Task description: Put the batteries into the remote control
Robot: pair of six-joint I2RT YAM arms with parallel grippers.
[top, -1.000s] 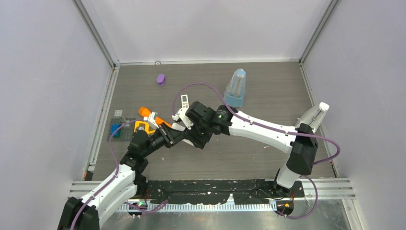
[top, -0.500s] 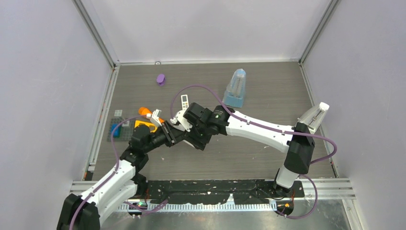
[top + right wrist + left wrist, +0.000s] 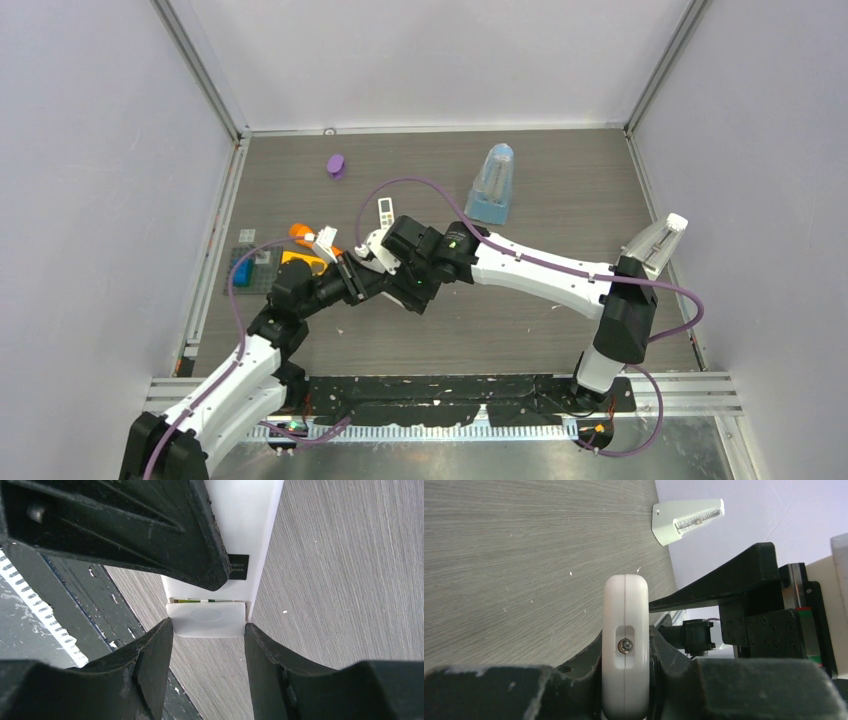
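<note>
My left gripper (image 3: 625, 647) is shut on the white remote control (image 3: 625, 605), seen edge-on in the left wrist view. In the right wrist view the remote's body (image 3: 245, 525) runs away from the camera, and its white battery cover (image 3: 206, 620) sits at the near end. My right gripper (image 3: 207, 630) is shut on that cover, one fingertip against each side. A thin green and yellow sliver of the batteries (image 3: 192, 600) shows in the gap above the cover. From above, the left gripper (image 3: 356, 280) and right gripper (image 3: 400, 282) meet mid-table and hide most of the remote.
A second small white remote (image 3: 386, 211) lies just behind the grippers. An orange item (image 3: 299, 232) and a grey plate with a blue piece (image 3: 243, 268) sit at the left. A purple object (image 3: 336, 164), a clear blue container (image 3: 492, 184) and a white wedge (image 3: 656, 243) stand further off.
Both grippers, still joined at the remote, have stayed in place. Neither grip has changed.
</note>
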